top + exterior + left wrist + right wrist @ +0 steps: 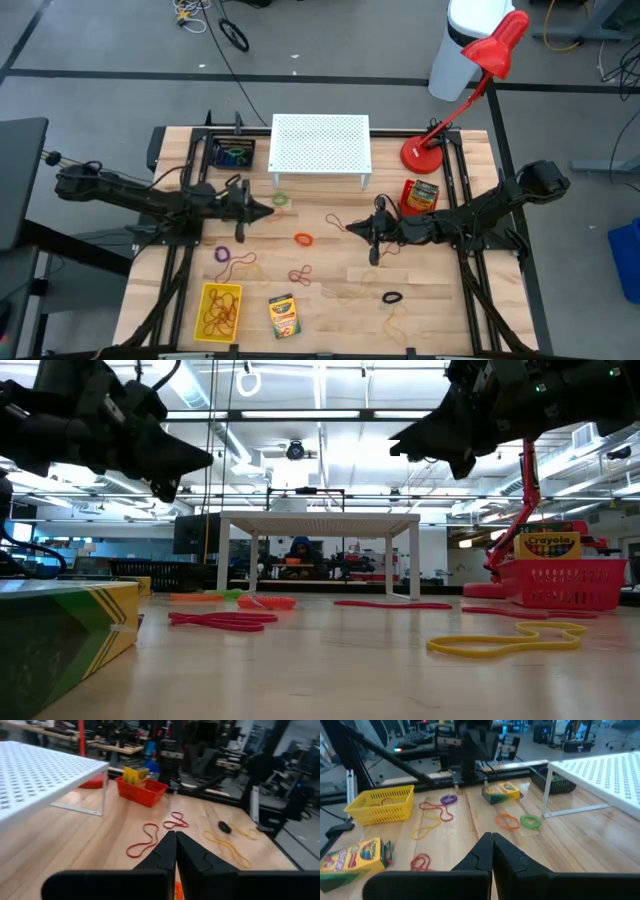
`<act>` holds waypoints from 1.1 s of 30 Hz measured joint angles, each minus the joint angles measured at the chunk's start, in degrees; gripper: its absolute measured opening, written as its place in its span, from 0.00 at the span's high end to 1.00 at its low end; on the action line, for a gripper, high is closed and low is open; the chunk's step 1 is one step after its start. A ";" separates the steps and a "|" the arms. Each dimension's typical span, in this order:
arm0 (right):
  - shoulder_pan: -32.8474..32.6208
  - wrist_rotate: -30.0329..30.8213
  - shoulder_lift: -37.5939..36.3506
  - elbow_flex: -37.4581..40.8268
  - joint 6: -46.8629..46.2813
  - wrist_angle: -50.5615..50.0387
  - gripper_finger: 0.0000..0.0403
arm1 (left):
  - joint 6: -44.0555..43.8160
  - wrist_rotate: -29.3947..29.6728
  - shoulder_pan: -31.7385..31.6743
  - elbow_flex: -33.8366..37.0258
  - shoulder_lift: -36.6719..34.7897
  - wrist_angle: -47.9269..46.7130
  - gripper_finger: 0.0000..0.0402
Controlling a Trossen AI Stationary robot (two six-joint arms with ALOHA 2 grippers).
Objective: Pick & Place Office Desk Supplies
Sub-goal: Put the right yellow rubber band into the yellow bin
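My left gripper [268,210] hangs shut above the table, just beside a green loop [279,199]. My right gripper [350,228] is shut too, raised over a reddish rubber band [335,220]. Both are clear of the wood in the low view, the left gripper [205,458] and the right gripper [395,440]. An orange loop [303,239] lies between them. A purple loop [222,254], a black loop [392,297] and more reddish bands [300,275] lie flat. One crayon box [284,315] lies near the front edge; another crayon box [420,195] stands in a red basket.
A white perforated stand [320,145] stands at the far middle, with a red desk lamp [425,155] to its right. A black tray [232,155] holds loops at the far left. A yellow basket [220,310] with rubber bands sits near the front left. Yellow bands [395,320] lie front right.
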State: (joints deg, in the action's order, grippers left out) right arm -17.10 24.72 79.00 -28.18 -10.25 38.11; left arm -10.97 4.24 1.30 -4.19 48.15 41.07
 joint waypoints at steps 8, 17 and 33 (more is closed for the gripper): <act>1.98 0.65 0.00 -6.96 -1.89 -15.65 0.99 | 4.32 7.59 0.22 -0.10 1.85 1.70 0.97; -4.45 2.29 0.20 -21.93 -18.46 -58.55 0.99 | 6.09 8.21 0.22 -0.10 2.11 1.56 0.97; -14.75 -13.83 15.07 -24.74 -32.42 -70.57 0.66 | 5.02 0.52 -2.07 -0.23 2.84 4.90 0.97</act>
State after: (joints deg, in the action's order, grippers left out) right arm -31.85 10.88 94.07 -52.93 -42.68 -32.46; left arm -5.95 4.76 -0.77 -4.43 51.00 45.97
